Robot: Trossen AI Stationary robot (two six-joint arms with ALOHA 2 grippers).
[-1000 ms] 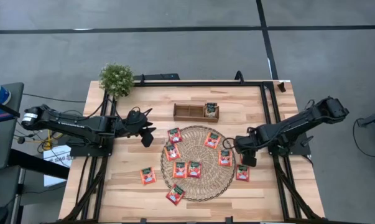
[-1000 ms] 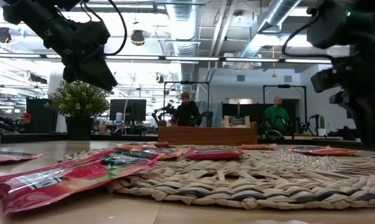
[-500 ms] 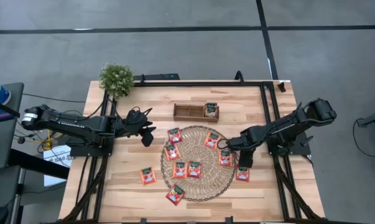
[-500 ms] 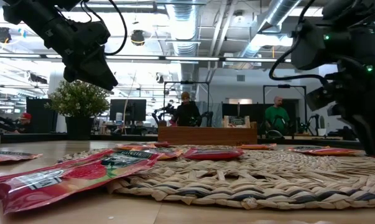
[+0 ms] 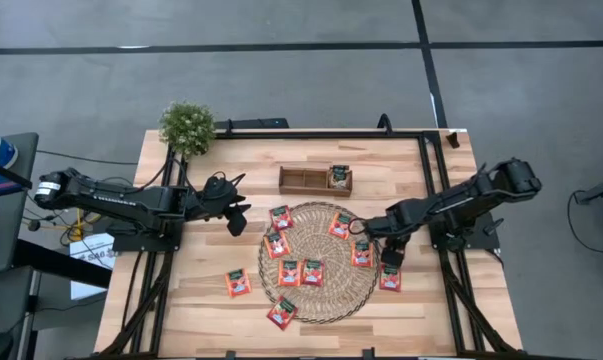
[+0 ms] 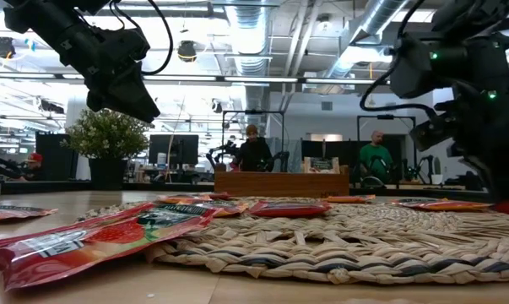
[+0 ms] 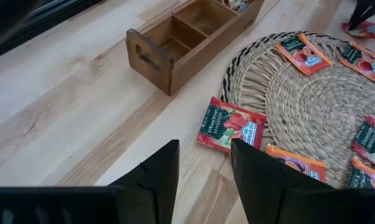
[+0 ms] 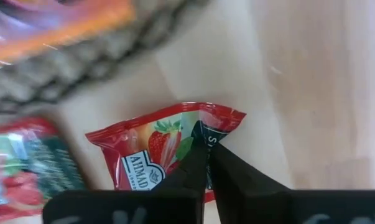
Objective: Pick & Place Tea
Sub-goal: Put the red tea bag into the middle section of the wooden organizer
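Observation:
Several red-orange tea sachets lie flat on the round woven mat (image 5: 326,297) and on the wood around it. One sachet (image 5: 390,280) lies on the table just off the mat's right rim. My right gripper (image 5: 390,263) stands over it, pointing down, shut on it (image 8: 156,152). One more sachet (image 5: 338,176) sits in the right compartment of the wooden divided tray (image 5: 303,181). My left gripper (image 5: 238,218) hangs open above the table left of the mat, with nothing between its fingers (image 7: 204,152). My right gripper pinches the sachet between its two fingertips at the dark green band near one edge (image 8: 207,129). The fingers come from above, pointing down. The sachet lies on the table, and its foil puckers up where the fingertips meet.
A small potted plant (image 5: 187,127) stands at the table's far left corner. The tray's left compartments (image 7: 175,43) show nothing inside. Two sachets (image 5: 238,283) lie on bare wood near the mat's near left side. People sit in the room beyond the table (image 6: 252,148).
My right gripper has come down a little, onto the sachet beside the mat's right rim. The sachets have stayed where they were.

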